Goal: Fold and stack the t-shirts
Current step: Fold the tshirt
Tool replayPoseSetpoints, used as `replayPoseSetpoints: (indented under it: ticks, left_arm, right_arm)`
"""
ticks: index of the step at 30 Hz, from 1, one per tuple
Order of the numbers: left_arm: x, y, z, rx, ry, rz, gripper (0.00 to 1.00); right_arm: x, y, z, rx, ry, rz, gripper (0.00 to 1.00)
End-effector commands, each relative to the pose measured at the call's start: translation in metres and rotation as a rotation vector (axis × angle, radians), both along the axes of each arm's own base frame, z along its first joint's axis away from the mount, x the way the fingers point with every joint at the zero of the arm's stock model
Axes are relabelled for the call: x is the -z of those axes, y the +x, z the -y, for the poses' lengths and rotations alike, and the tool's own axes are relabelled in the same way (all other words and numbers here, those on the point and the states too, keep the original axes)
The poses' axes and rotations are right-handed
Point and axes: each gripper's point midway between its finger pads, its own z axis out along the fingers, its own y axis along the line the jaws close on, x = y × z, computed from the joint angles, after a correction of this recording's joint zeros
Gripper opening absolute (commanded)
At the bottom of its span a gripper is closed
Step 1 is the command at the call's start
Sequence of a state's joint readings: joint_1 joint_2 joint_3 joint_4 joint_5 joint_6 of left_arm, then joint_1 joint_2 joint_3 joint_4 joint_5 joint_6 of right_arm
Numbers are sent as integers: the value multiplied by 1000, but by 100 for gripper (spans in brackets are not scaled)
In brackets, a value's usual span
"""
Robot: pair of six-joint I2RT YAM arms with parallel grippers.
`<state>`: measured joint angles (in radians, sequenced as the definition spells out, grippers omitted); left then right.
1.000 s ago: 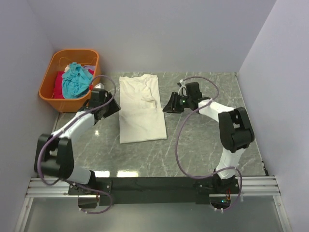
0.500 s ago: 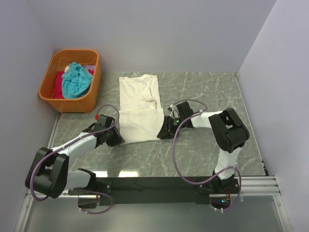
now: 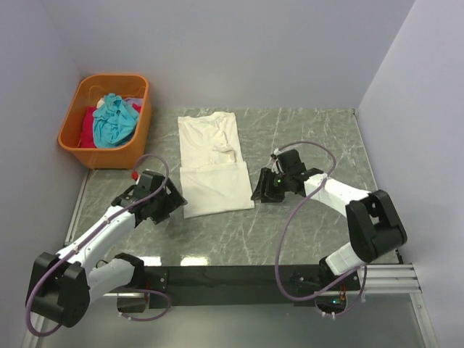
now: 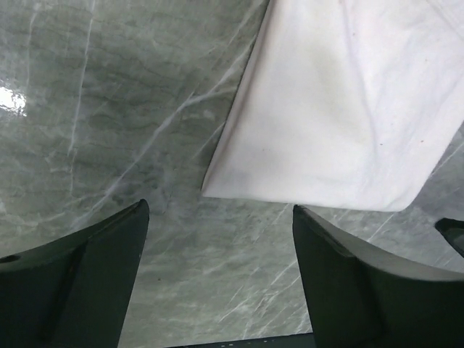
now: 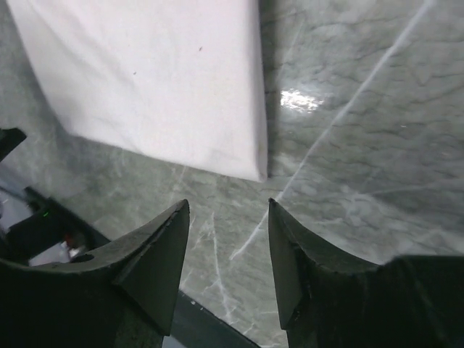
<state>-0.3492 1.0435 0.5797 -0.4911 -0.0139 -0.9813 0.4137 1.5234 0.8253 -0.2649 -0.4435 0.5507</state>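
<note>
A cream t-shirt point(image 3: 214, 163) lies flat on the marble table, folded into a long narrow strip. My left gripper point(image 3: 168, 203) sits just off its near left corner, open and empty; in the left wrist view the t-shirt point(image 4: 341, 109) corner lies just ahead of the open gripper point(image 4: 220, 206). My right gripper point(image 3: 259, 190) is beside the near right corner, also open with nothing in it. In the right wrist view the t-shirt point(image 5: 145, 72) corner sits just beyond the gripper point(image 5: 228, 203). A teal t-shirt point(image 3: 112, 119) and a red t-shirt point(image 3: 88, 123) are bunched in the basket.
The orange plastic basket point(image 3: 72, 141) stands at the back left, against the left wall. Grey walls close in the table on three sides. A black rail point(image 3: 232, 275) with the arm bases runs along the near edge.
Both arms came down from beside the shirt's middle to its near corners. Since half a second ago both grippers have drawn slightly off the corners and their jaws have spread wider.
</note>
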Motion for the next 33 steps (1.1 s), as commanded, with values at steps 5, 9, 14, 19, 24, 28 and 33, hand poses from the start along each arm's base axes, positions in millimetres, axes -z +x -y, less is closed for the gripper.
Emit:
replayPoseSetpoints:
  ticks: [5, 9, 14, 19, 24, 28, 33]
  left_arm:
    - [13, 3, 14, 25, 70, -80, 79]
    - [23, 7, 16, 29, 124, -101, 67]
    - [34, 7, 24, 58, 191, -130, 59]
    - [46, 4, 23, 68, 246, -173, 57]
    - [54, 2, 26, 89, 275, -206, 49]
    - [59, 2, 29, 113, 280, -224, 33]
    - [58, 2, 31, 123, 276, -224, 4]
  right_arm:
    - [-4, 14, 16, 104, -221, 95, 56]
    - [-5, 14, 4, 88, -235, 109, 55]
    - [0, 12, -8, 65, -267, 114, 55]
    - [7, 13, -12, 56, -309, 100, 55]
    - [8, 13, -16, 50, -346, 99, 55]
    - [10, 12, -16, 43, -358, 87, 55]
    - [15, 11, -15, 37, -378, 61, 56]
